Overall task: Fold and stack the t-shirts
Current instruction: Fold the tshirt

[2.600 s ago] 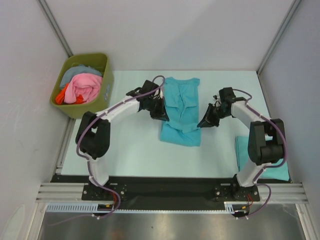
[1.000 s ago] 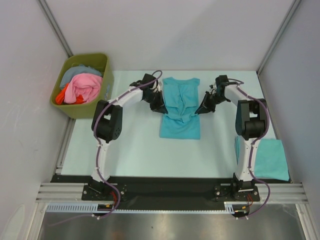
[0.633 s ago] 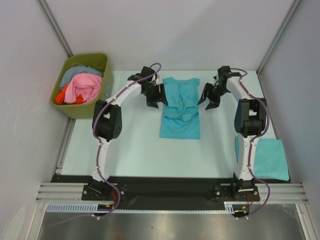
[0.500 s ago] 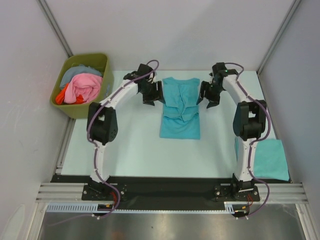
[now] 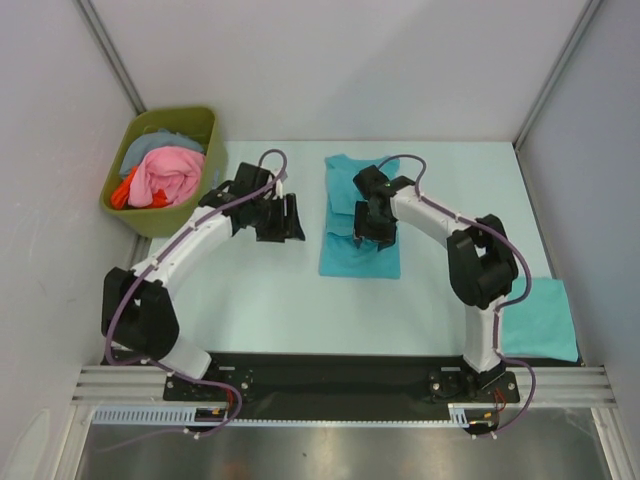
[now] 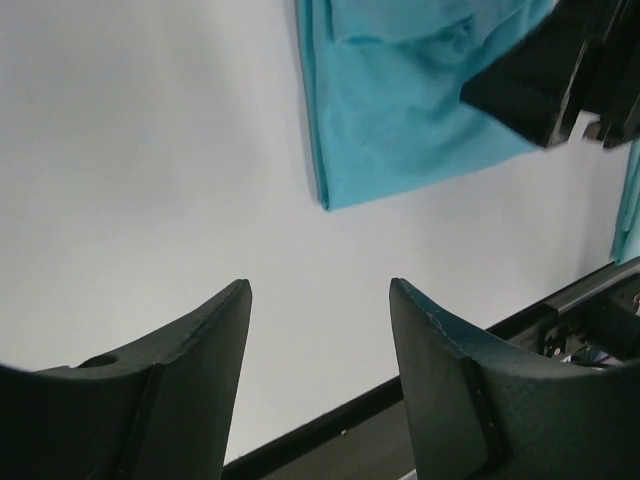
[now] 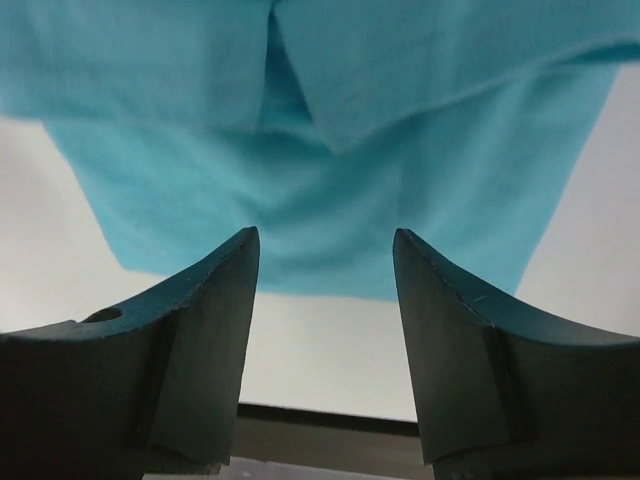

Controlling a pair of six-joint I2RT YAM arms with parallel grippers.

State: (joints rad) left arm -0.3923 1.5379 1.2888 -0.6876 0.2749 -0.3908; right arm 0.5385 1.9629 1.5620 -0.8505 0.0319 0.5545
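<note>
A turquoise t-shirt (image 5: 352, 250) lies partly folded at the middle of the table, its upper layers rumpled. My right gripper (image 5: 376, 238) hovers open right over it; in the right wrist view the t-shirt (image 7: 330, 130) fills the top behind the empty right gripper (image 7: 325, 240). My left gripper (image 5: 292, 222) stands open over bare table, just left of the t-shirt. From the left wrist, the t-shirt (image 6: 400, 100) lies beyond the empty left gripper (image 6: 320, 290). A second, folded t-shirt (image 5: 545, 320) rests at the near right.
An olive-green bin (image 5: 213, 165) with pink and grey clothes stands at the far left corner. Grey walls close in the table (image 5: 260, 290) on three sides. The black base rail (image 5: 340, 370) runs along the near edge.
Both grippers were shut on the t-shirt's sides a second ago and have opened and let go. The left one pulled back left; the right one swung left over the t-shirt.
</note>
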